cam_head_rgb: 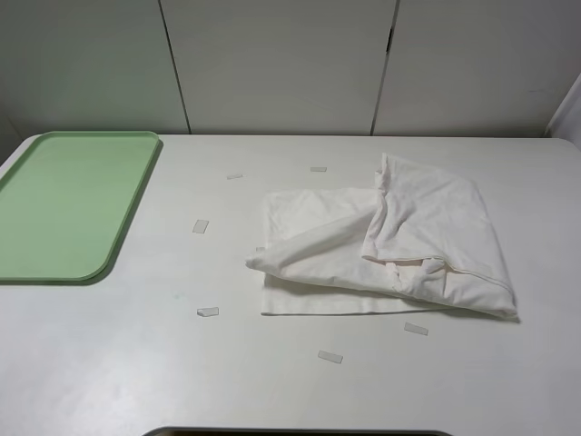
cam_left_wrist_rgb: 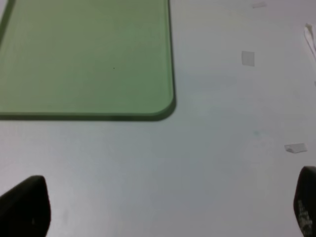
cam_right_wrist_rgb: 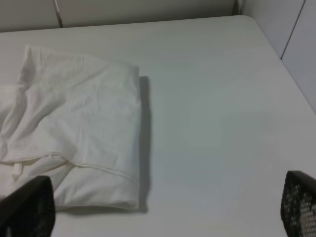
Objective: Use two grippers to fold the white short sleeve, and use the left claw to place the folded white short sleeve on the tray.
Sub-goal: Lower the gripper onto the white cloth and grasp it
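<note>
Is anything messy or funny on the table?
Yes. The white short sleeve lies bunched and crooked on the table, not folded flat. Some little clear strips are scattered around it.

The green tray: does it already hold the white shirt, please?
No, the green tray is bare, and the white shirt lies crumpled on the table beside it.
</note>
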